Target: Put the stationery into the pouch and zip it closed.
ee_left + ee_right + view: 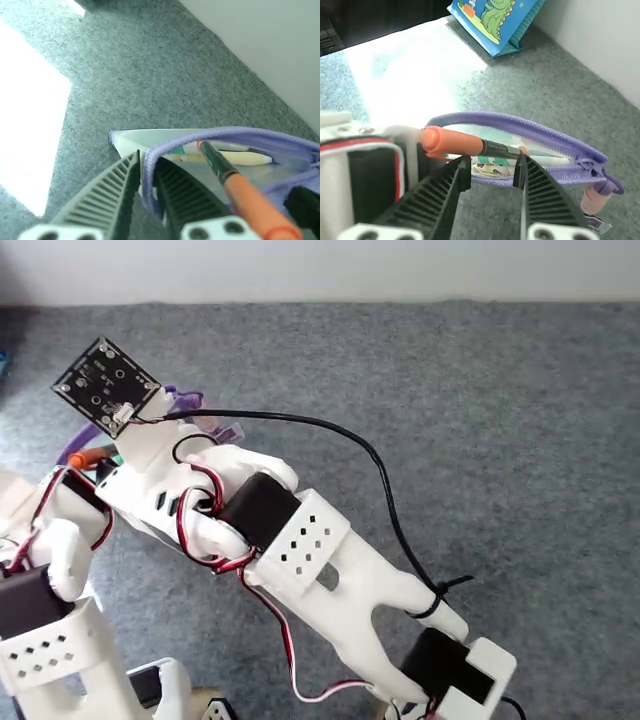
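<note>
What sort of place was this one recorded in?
Probably an indoor room, perhaps a home or hobby setup. A grey carpet-like surface runs up to a plain white wall, and a blue dinosaur-print item stands close to that wall.

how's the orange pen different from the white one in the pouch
The orange pen has a dark front section; the white pen is pale all along. The orange pen slants out over the rim of the purple pouch, only its tip inside; the white pen lies flat inside. Both are pens at the unzipped pouch.
</note>
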